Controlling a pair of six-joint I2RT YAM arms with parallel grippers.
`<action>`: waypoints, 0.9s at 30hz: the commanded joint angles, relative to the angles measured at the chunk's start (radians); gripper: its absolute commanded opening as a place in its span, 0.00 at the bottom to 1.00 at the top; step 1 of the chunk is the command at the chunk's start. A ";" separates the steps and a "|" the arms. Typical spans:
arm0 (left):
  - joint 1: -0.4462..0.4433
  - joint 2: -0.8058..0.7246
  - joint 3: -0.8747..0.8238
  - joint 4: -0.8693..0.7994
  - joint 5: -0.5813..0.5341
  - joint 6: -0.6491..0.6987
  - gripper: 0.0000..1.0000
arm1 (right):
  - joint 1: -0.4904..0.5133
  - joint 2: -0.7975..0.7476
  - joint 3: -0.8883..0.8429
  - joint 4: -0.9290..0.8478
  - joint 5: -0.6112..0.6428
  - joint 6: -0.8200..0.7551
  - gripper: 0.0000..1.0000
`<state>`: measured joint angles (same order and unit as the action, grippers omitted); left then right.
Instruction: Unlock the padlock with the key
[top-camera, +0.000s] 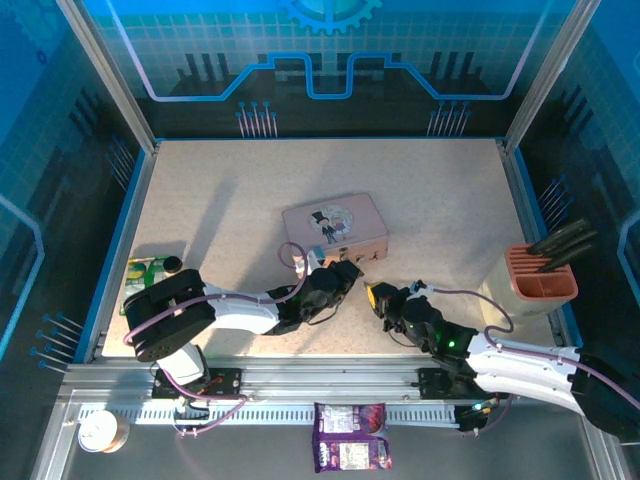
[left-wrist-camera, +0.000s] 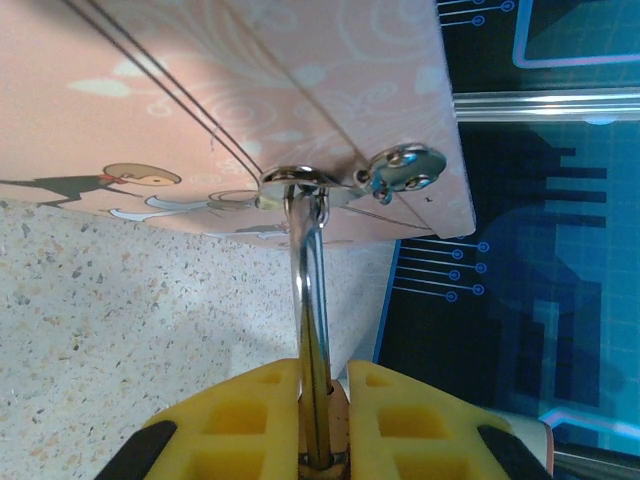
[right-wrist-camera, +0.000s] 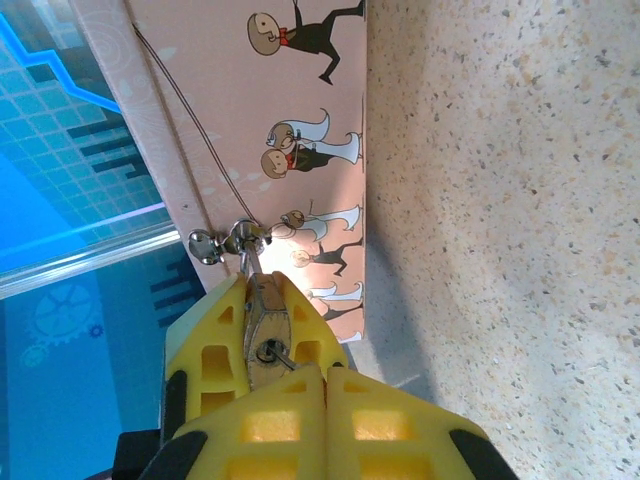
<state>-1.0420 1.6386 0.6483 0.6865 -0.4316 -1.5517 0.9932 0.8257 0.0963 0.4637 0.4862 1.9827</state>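
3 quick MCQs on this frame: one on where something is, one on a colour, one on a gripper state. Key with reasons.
1. Where is the padlock?
A. Lying flat on top of the tin's lid
B. Hanging by its shackle from the tin's clasp
C. Loose on the table, away from the tin

2. What colour is the tin?
A. Pink
B. Green
C. Black

3. What is the left gripper doing?
A. Standing wide open
B. Shut on the tin's lid
C. Shut on the padlock

Key:
1 B: in the left wrist view the padlock has its silver shackle looped through the clasp.
2 A: the tin is pink with cartoon figures.
3 C: the left gripper has its yellow fingers pressed against the padlock.
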 joint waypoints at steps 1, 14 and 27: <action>-0.039 -0.061 0.046 0.151 0.035 0.062 0.00 | -0.017 -0.018 0.003 0.017 0.001 -0.007 0.00; -0.050 -0.063 0.042 0.132 0.027 0.126 0.00 | -0.013 0.038 0.021 0.105 -0.032 -0.027 0.00; -0.050 -0.049 0.017 0.079 -0.006 0.148 0.00 | -0.008 -0.030 0.025 0.052 -0.020 -0.053 0.00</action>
<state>-1.0672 1.6135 0.6483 0.7166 -0.4419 -1.4559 0.9874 0.8169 0.0963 0.4568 0.4362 1.9514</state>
